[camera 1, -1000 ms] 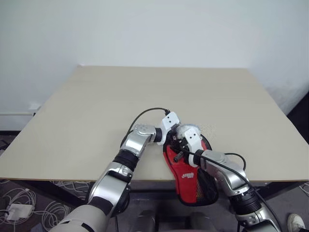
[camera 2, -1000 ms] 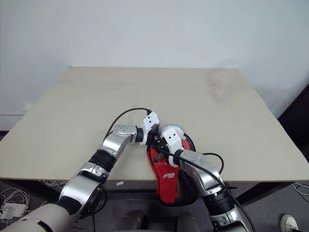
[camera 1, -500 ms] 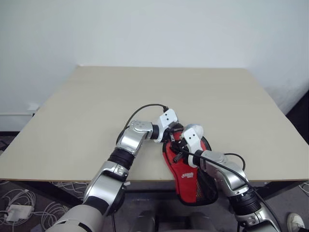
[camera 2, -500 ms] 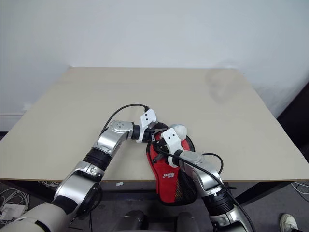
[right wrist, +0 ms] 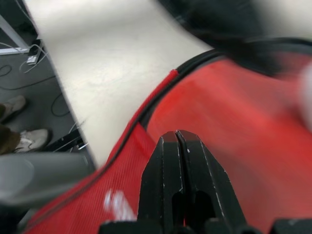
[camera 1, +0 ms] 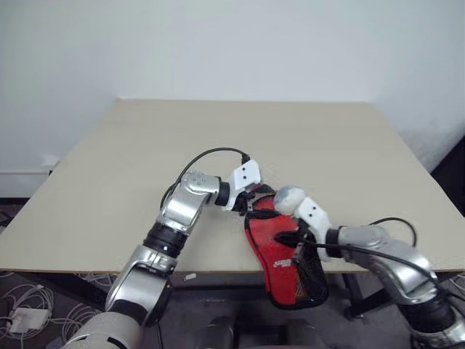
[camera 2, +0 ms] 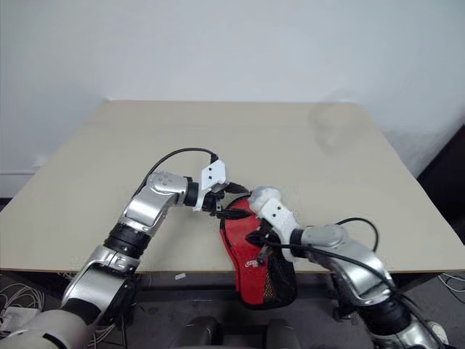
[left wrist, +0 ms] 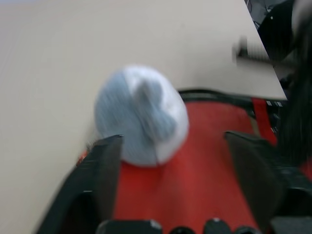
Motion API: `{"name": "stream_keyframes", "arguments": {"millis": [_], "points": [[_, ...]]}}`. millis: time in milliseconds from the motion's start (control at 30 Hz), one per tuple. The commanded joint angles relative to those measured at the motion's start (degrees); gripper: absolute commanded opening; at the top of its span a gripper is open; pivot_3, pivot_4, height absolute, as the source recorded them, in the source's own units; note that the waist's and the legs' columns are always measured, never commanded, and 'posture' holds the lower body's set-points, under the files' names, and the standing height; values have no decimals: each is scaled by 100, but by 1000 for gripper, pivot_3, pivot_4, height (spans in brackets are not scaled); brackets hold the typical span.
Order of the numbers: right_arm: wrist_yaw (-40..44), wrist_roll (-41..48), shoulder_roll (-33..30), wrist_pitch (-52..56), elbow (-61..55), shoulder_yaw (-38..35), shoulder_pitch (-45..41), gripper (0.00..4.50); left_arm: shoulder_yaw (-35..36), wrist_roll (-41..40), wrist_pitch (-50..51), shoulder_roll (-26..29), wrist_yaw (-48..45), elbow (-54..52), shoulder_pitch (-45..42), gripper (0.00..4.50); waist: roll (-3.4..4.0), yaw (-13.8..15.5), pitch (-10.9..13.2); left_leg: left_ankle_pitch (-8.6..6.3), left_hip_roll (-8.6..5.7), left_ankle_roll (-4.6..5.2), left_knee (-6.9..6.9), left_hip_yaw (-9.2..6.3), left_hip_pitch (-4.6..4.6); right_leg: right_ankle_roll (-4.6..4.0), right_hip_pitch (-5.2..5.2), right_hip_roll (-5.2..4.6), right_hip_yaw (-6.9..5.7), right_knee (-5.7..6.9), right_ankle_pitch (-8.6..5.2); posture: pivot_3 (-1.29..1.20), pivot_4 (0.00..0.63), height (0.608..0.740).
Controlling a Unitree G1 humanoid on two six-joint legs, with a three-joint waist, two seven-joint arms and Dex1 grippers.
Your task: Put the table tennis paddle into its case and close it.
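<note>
Two grippers over red case (camera 1: 280,251) at near table (camera 1: 145,160) edge, narrow end overhanging. Left gripper (camera 2: 231,201): fingers parted, above case's round end, nothing held. Right gripper (right wrist: 178,146): fingers pressed together, empty, over case middle. Paddle: unseen; position undetermined.

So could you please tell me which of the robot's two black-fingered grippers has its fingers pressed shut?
The right gripper: its two fingers meet over the red fabric case, while the left gripper has a clear gap between its fingers.
</note>
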Motion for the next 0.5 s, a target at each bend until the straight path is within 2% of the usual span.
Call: {"name": "stream_keyframes", "arguments": {"millis": [33, 100, 167, 233, 500], "points": [[219, 485, -287, 250, -344, -548, -392, 0, 19, -208, 157, 129, -38, -614, 164, 2095, -1, 4, 0, 0, 0, 0, 0, -2, 0, 0, 1, 0, -1, -1, 0, 0, 0, 734], [367, 761, -450, 383, -300, -799, -599, 179, 57, -309, 311, 198, -4, -855, 332, 1387, -1, 5, 1, 0, -1, 0, 0, -9, -1, 0, 1, -3, -1, -4, 0, 0, 0, 734], [421, 918, -539, 439, -119, -957, -872, 611, 107, -408, 453, 246, 46, -1047, 516, 703, -1, 6, 1, 0, -3, 1, 0, -11, -1, 0, 2, -8, -1, -5, 0, 0, 0, 734], [318, 830, -556, 384, 247, -970, -1187, 1245, 114, -458, 515, 249, 177, -1168, 706, 46, -1, 6, 0, 0, -4, 1, 1, -11, 0, 0, 3, -10, -1, -5, 0, 0, 0, 734], [379, 356, -748, -297, 1274, -562, -1591, 4214, 33, -450, 501, -90, 846, -1276, 1166, 0, -2, 29, 0, -1, -16, 3, 1, -13, -5, -18, 2, -22, -4, -5, 11, 0, 0, 734]]}}
